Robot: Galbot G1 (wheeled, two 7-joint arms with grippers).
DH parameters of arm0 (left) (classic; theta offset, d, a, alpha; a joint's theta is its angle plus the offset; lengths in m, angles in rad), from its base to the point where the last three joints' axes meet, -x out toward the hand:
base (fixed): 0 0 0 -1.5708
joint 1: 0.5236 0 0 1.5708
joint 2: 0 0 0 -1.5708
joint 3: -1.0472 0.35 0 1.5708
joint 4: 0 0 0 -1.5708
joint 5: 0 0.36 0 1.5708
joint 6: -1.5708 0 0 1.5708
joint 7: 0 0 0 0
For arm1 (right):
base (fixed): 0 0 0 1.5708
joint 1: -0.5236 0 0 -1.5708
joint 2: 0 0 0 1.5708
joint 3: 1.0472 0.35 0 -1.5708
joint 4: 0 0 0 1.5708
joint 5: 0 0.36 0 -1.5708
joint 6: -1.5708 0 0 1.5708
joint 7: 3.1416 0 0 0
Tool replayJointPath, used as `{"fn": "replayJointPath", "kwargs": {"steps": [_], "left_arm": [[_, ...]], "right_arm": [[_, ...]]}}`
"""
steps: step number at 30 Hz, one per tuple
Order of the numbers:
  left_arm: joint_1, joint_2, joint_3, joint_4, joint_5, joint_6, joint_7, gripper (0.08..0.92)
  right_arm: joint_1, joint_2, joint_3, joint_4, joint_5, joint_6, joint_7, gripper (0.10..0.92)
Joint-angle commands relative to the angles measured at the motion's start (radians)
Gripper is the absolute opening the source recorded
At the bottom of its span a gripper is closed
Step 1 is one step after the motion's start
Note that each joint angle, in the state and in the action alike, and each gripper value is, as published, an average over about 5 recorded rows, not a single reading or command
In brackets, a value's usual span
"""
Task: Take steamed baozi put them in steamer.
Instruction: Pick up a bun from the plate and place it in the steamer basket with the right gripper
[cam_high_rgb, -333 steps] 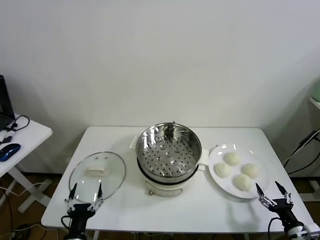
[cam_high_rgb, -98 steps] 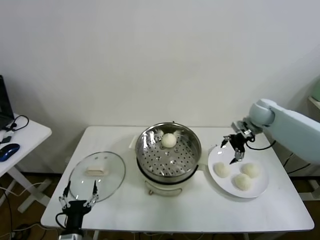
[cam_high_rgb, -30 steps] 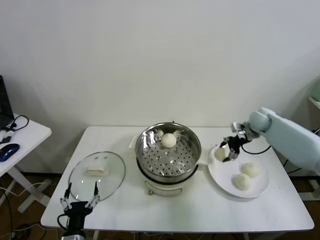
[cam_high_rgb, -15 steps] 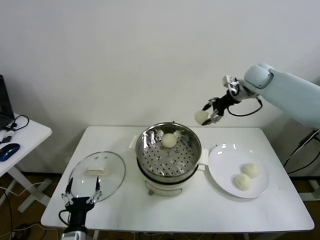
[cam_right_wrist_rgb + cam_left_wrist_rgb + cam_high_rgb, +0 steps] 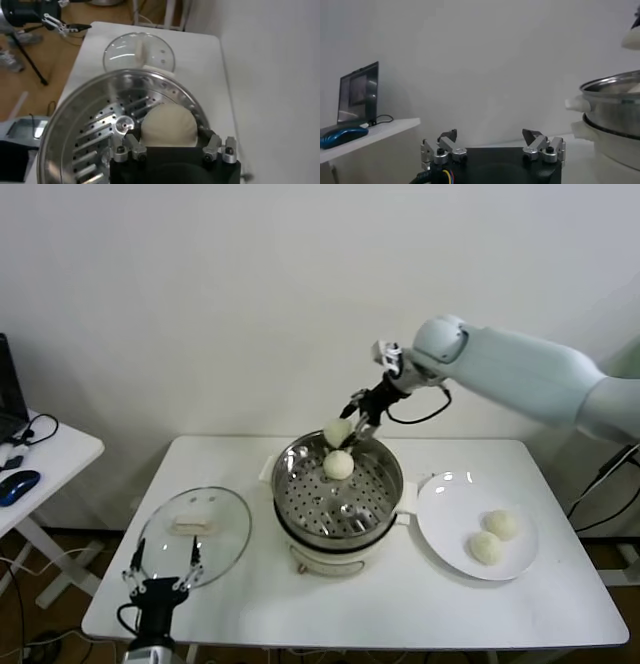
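Steamer (image 5: 338, 491) contains one baozi (image 5: 339, 465); plate (image 5: 450, 529) holds two; right gripper (image 5: 352, 427) clenches another above the rim; left gripper (image 5: 160, 569) released.

Lab or office room serving as a mock kitchen

A plain white table (image 5: 330, 604) is standing against a bare white wall (image 5: 250, 294), carrying a steamer (image 5: 337, 489), glass lid (image 5: 194, 530) and plate (image 5: 440, 534); a side desk (image 5: 45, 459) is holding a laptop (image 5: 359, 93), mouse (image 5: 18, 486) and cables.
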Motion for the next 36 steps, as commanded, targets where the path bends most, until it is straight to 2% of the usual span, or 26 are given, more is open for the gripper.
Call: {"fn": "replayJointPath", "kwargs": {"steps": [1,19,36], "left_arm": [[-0.005,-0.004,0.000,-0.013,-0.027,0.015,-0.003,0.823],[-0.015,0.010,-0.016,0.010,-0.046,0.013,-0.001,0.823],[-0.016,0.014,-0.011,0.020,-0.043,0.008,-0.001,0.823]], "right_arm": [[-0.037,0.124,-0.055,-0.018,0.018,-0.002,0.014,0.736],[-0.096,0.153,-0.064,-0.057,-0.082,0.019,-0.003,0.738],[-0.121,0.162,-0.057,-0.065,-0.108,0.028,0.006,0.754]]}}
